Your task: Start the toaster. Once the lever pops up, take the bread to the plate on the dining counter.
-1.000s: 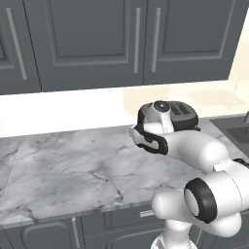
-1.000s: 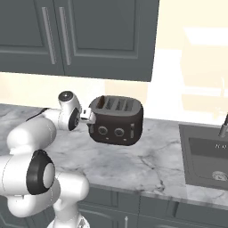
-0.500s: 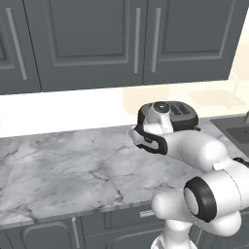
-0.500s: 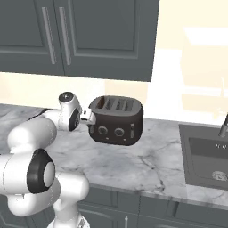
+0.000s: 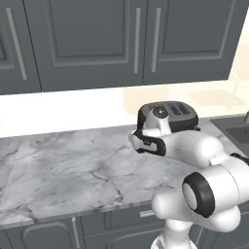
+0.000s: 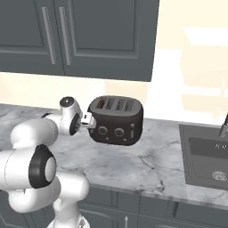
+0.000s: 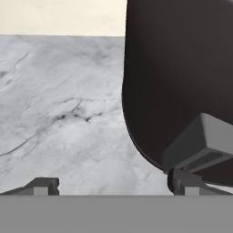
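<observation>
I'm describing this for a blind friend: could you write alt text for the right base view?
A white robot arm reaches its gripper to the left end of a dark toaster standing on a grey marble worktop. Dark grey cabinets hang above, and a sink is set into the worktop at the right.

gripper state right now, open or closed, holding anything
Gripper: open, holding nothing; its fingertips are spread wide in the hand view, right beside the toaster at its grey lever.
</observation>
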